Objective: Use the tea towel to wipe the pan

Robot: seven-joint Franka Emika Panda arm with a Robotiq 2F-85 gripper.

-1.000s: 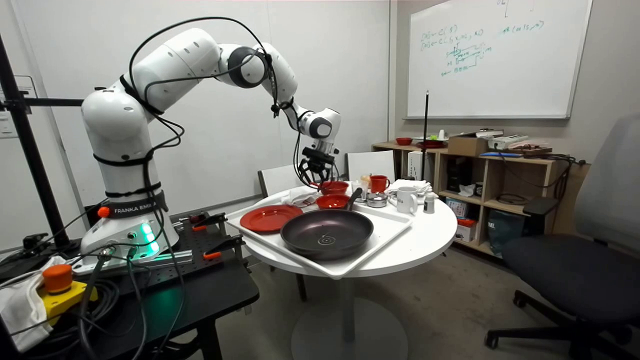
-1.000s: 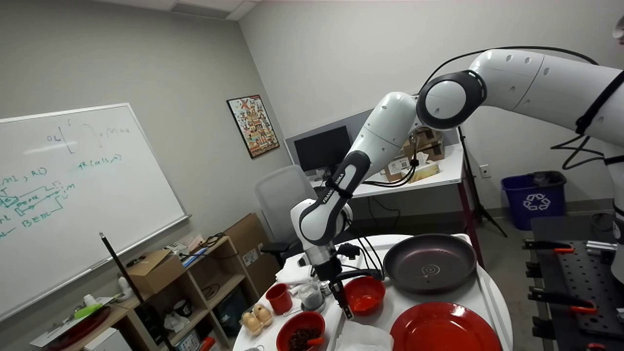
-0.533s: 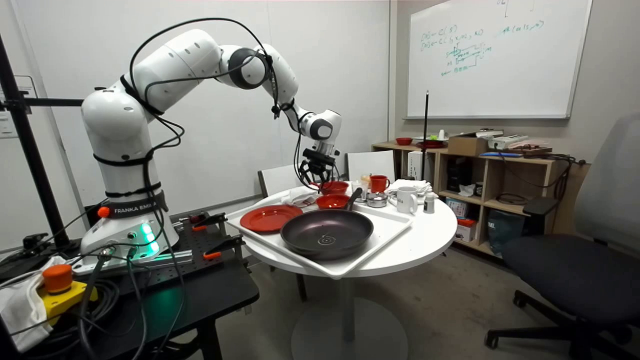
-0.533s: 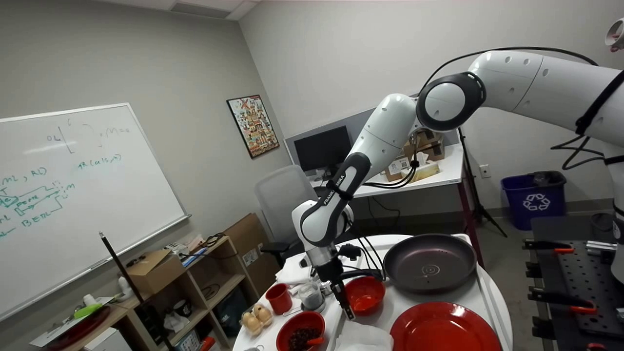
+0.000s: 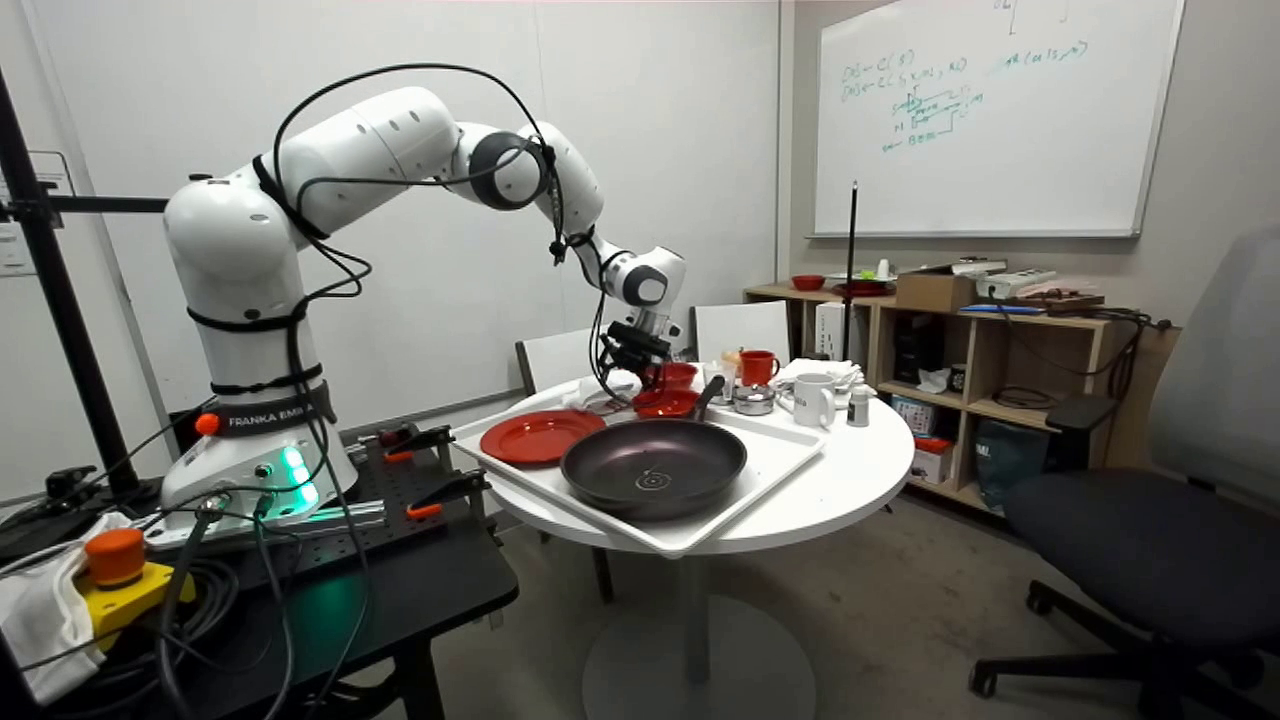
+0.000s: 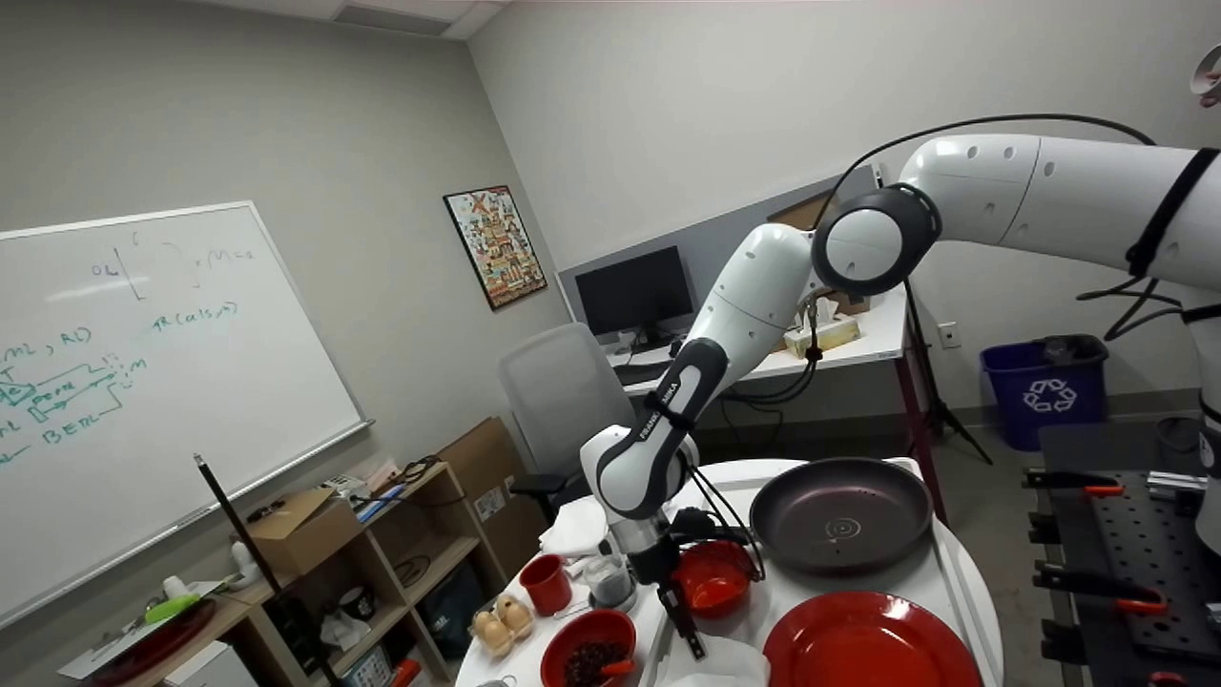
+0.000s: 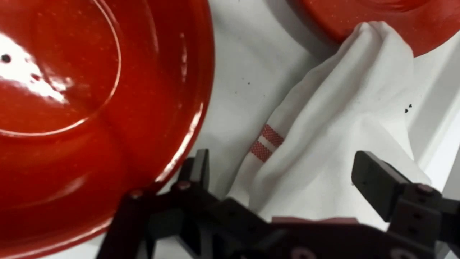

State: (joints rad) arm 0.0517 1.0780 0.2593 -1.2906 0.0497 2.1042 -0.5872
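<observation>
Gripper (image 7: 285, 172): jaws spread wide over the tea towel (image 7: 345, 118); contact cannot be told.
Tea towel position: bunched on the white tray (image 5: 780, 450), two red bands facing the red bowl (image 7: 158, 90).
Tea towel long axis: diagonal in the wrist view, lower left to upper right; narrow end overlaps the red plate (image 7: 431, 28).
Pan (image 5: 655, 460): upright on the tray, just beside the red plate.
Pan handle (image 5: 710, 395): points to far side in an exterior view, raised, leaning right.

Even indoor light; white glare inside red bowl (image 7: 97, 118); pale streak on whiteboard (image 6: 157, 382); soft shadows.
</observation>
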